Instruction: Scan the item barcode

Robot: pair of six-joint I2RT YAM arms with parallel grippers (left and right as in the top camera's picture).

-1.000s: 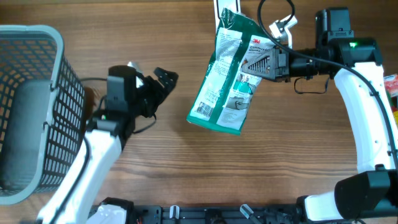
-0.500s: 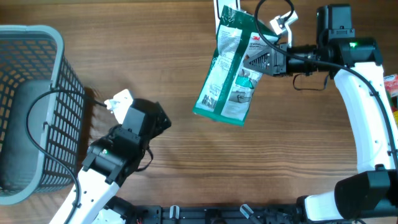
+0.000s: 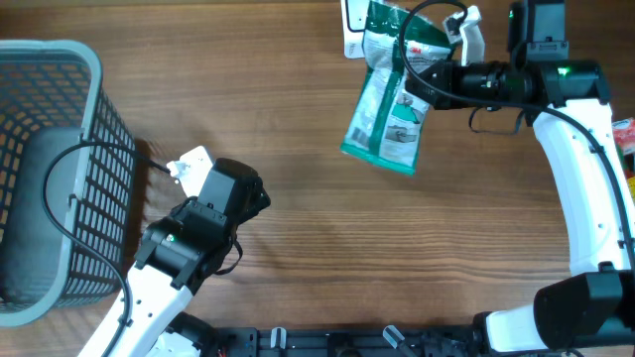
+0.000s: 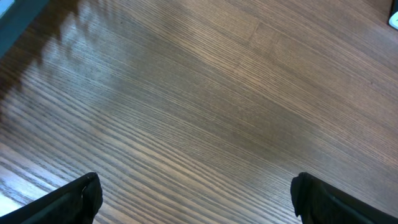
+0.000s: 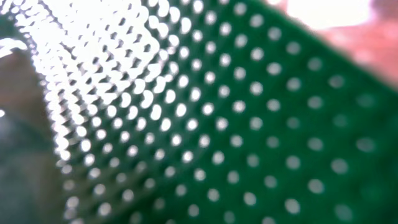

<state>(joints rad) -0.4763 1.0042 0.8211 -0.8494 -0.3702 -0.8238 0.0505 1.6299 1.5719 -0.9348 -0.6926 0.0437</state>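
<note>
Right arm has the green packet (image 3: 385, 127). The right fingers (image 3: 425, 87) are clamped on its upper part, near the far edge of the desk (image 3: 327, 258). The packet hangs tilted and lifted off the wood, lower end toward the middle of the desk, printed face up to the overhead camera. I can't make out a barcode from here. The right wrist view is just blurred green with white dots filling most of the picture, so the packet is right up against that lens.

Left fingers (image 4: 73, 200) are spread wide apart and hold nothing, only bare wood grain between them. The left arm sits low at the near left, just beside the grey mesh basket (image 3: 94, 159).

White object (image 3: 351, 30) at the far edge, partly behind the packet top; can't tell what it is.
</note>
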